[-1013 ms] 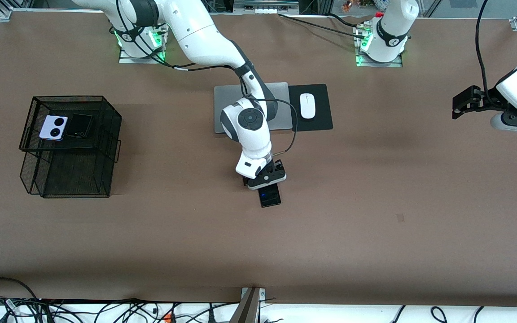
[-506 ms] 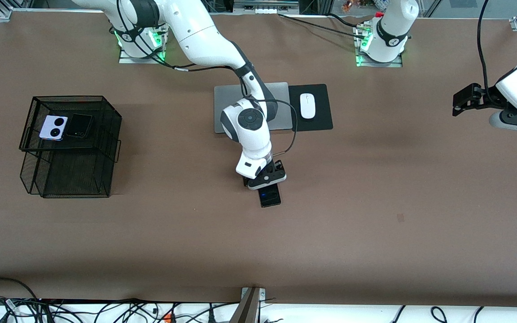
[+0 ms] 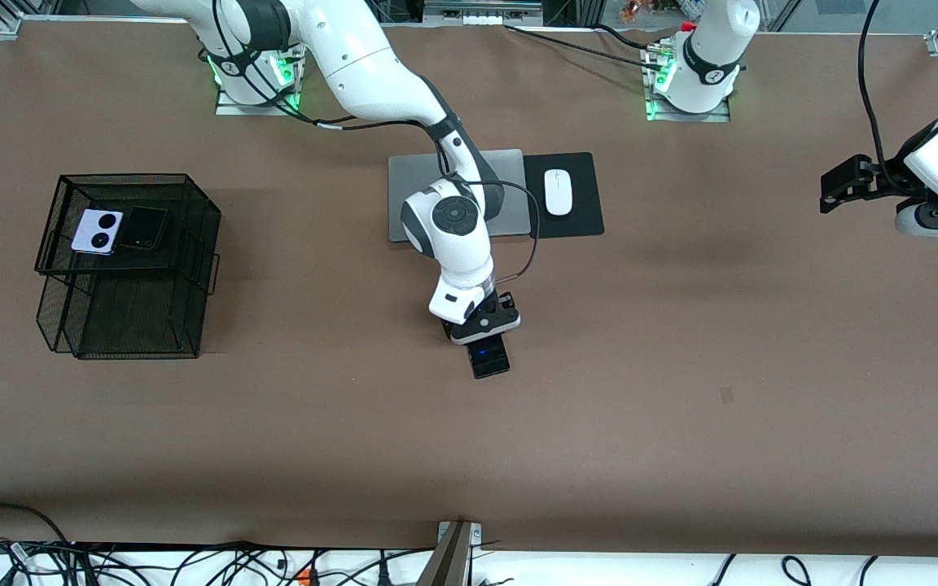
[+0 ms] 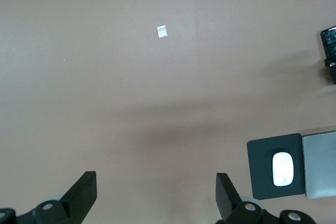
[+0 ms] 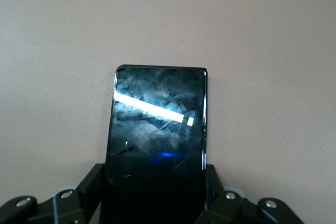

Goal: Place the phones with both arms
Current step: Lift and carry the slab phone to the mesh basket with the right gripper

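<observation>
Right wrist view gives me the clearest look: the long black phone (image 5: 157,129) is a slim glossy slab, its glass smeared with fingerprints, a bright reflected streak running across it and a small blue glow lower down. My right hand (image 5: 156,192) has its two fingers (image 5: 92,187) pressed against the long edges of that slab, pinching it, with most of the phone sticking out past the fingertips. From the front view, the right hand (image 3: 481,330) sits low at the middle of the brown desk (image 3: 681,391), the phone (image 3: 490,357) protruding from under it; whether it is touching the desk I cannot tell.

Well apart from that hand, toward the right arm's end of the desk, a black wire basket (image 3: 131,260) holds the other two phones on its top tier: the squarish lilac phone (image 3: 97,231) with two black circles, and the squarish black phone (image 3: 144,228) touching it alongside.

My left hand (image 3: 831,191) hangs over the left arm's end of the desk, waiting. In the left wrist view its fingers (image 4: 84,192) are spread wide with only bare desk between them.
</observation>
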Action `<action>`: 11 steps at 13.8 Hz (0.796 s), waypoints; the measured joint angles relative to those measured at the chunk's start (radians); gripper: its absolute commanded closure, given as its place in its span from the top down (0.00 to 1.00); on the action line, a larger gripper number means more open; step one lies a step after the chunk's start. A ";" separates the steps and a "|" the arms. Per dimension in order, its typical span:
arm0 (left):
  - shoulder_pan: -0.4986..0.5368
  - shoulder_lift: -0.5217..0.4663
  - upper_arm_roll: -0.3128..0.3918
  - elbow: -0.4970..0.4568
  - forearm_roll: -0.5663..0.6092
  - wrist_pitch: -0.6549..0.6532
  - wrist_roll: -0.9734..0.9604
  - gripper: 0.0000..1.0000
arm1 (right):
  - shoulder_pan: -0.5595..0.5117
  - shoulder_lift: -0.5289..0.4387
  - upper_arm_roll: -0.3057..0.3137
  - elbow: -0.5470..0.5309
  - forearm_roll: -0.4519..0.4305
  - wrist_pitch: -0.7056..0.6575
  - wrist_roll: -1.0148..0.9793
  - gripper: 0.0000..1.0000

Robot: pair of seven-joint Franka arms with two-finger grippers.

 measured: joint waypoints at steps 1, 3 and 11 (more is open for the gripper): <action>0.000 0.000 0.000 0.000 0.000 0.000 -0.005 1.00 | 0.000 0.000 0.000 0.000 -0.001 0.000 0.000 0.04; 0.000 -0.002 0.000 0.000 -0.003 0.000 -0.008 1.00 | 0.000 0.000 0.000 0.000 -0.001 0.000 0.000 0.04; 0.005 -0.005 0.001 0.000 -0.017 0.000 -0.012 1.00 | -0.001 -0.118 -0.107 0.034 -0.001 -0.266 -0.008 0.00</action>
